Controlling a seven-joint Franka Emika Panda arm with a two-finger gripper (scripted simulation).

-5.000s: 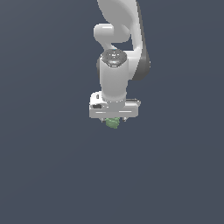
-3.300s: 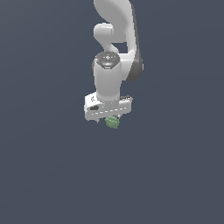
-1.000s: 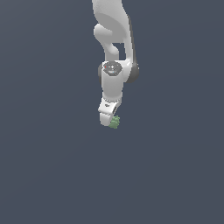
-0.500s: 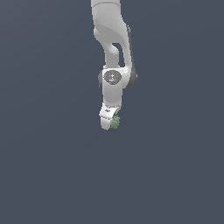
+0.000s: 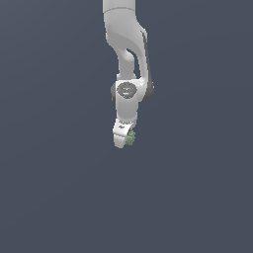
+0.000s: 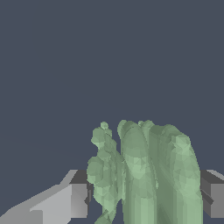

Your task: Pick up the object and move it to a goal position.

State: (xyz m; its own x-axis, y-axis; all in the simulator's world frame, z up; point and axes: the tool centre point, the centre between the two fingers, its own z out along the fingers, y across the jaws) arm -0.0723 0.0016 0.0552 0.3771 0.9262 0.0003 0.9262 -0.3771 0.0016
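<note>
- Object (image 5: 131,138): small, lumpy, light-green item with a knobbly, irregular outline. In the exterior view it sits at the lower tip of the arm, against the side of the pincer toward the exterior view's right, and only a sliver of it shows past the white housing.
- Object, wrist view (image 6: 144,175): is in the space between the two fingers. It appears as a cluster of ribbed, column-like lobes with smaller bumps along one flank. Its long axis runs along the fingers, away from the camera.
- Pincer (image 5: 123,141): white, seen nearly edge-on in the exterior view and tilted slightly toward the exterior view's left at its tip. It is open around the object; in the wrist view one dark-padded finger (image 6: 81,194) is on one side and the other finger (image 6: 212,197) is on the opposite side.
- Arm (image 5: 129,54): white Franka body descending from the top of the exterior view, with a round grey joint cap facing the camera just above the wrist.
- Markings: a small dark mark sits on the pincer housing, too small to read. No other writing is legible.
- Setting: uniform dark blue-grey backdrop in both views. Whether any part of it is a surface cannot be told.
</note>
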